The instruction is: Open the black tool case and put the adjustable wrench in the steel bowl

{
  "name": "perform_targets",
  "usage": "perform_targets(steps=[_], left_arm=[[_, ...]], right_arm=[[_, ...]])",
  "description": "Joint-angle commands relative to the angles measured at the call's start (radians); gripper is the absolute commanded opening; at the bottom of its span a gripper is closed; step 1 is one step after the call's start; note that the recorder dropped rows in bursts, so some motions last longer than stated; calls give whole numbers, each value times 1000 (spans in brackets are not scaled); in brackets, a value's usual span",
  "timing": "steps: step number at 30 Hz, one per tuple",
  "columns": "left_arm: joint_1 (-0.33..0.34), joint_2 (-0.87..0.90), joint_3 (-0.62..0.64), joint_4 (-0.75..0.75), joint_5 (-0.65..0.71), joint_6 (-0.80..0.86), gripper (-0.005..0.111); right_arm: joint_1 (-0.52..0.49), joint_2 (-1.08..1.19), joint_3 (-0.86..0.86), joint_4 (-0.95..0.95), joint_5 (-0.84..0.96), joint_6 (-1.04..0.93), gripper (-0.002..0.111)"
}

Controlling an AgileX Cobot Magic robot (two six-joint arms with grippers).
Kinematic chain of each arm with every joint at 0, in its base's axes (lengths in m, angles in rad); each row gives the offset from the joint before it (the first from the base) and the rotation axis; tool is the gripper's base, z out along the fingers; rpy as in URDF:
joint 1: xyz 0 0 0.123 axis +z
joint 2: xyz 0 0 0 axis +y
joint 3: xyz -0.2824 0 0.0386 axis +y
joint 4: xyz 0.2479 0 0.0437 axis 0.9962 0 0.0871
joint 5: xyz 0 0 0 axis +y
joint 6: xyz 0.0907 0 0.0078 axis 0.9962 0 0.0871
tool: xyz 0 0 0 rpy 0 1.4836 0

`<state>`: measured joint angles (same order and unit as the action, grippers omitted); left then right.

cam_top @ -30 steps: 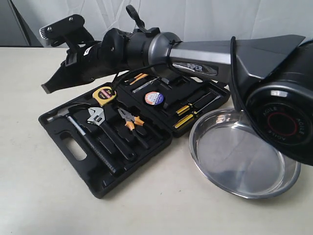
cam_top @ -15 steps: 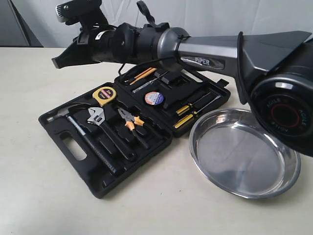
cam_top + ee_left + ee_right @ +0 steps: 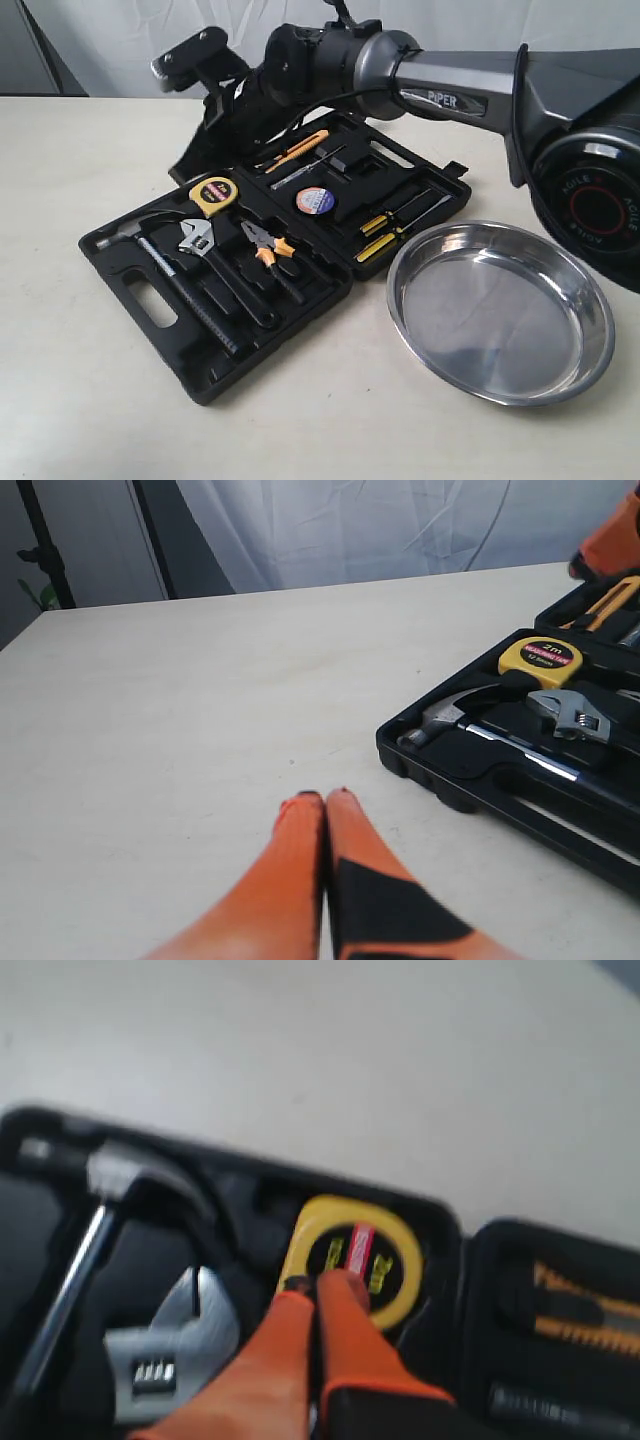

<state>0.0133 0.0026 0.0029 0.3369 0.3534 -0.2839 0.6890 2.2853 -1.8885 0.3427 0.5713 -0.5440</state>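
Note:
The black tool case lies open and flat on the table. The adjustable wrench sits in its slot between the hammer and the orange-handled pliers. Right of the case stands the steel bowl, with nothing in it. My right gripper reaches across, tilted down over the case's back-left corner. It is shut and holds nothing, with its tips well above the case, near the yellow tape measure's corner. My left gripper is shut over bare table, apart from the case and wrench.
The case's other half holds a tape roll, screwdrivers and an orange knife. The yellow tape measure lies at the near half's back. The right arm's body looms over the bowl's far side. Pale table surrounds everything.
My right gripper moved down, swung right, then tipped downward, so its tips now point at the tape measure corner of the case. The case, the tools and the bowl have not moved.

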Motion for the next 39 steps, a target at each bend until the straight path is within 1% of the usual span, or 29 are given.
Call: perform_targets(steps=[1,3,5,10,11,13,15,20,22,23,25,27,28,32,36,39], left_arm=[[4,-3,-3,-3,-6,-1,0],[4,-3,-3,-3,-6,-1,0],[4,-3,-3,-3,-6,-1,0],[4,-3,-3,-3,-6,-1,0],[4,-3,-3,-3,-6,-1,0],[4,-3,-3,-3,-6,-1,0],[4,-3,-3,-3,-6,-1,0],[4,-3,-3,-3,-6,-1,0],[4,-3,-3,-3,-6,-1,0],[4,-3,-3,-3,-6,-1,0],[4,-3,-3,-3,-6,-1,0],[4,-3,-3,-3,-6,-1,0],[4,-3,-3,-3,-6,-1,0],[4,-3,-3,-3,-6,-1,0],[4,-3,-3,-3,-6,-1,0],[4,-3,-3,-3,-6,-1,0]], right_arm=[[10,-19,-74,-302,265,233,-1],[10,-19,-101,-431,325,344,-1],[10,-19,-131,-500,399,401,-1],[10,-17,-173,-506,621,403,-1],[10,-12,-173,-504,650,388,-1],[10,-7,-160,-483,650,379,-1],[10,-7,-145,-427,650,371,-1],[11,-7,-138,-184,650,289,-1],[11,-7,-138,-78,650,249,-1],[11,-7,-138,24,650,202,-1],[11,-7,-138,170,650,122,-1],[11,-7,-138,277,650,69,-1],[11,-7,-138,295,650,63,-1],[11,-7,-138,296,404,65,-1],[11,-7,-138,280,57,96,-1],[11,-7,-138,203,-56,137,-1]])
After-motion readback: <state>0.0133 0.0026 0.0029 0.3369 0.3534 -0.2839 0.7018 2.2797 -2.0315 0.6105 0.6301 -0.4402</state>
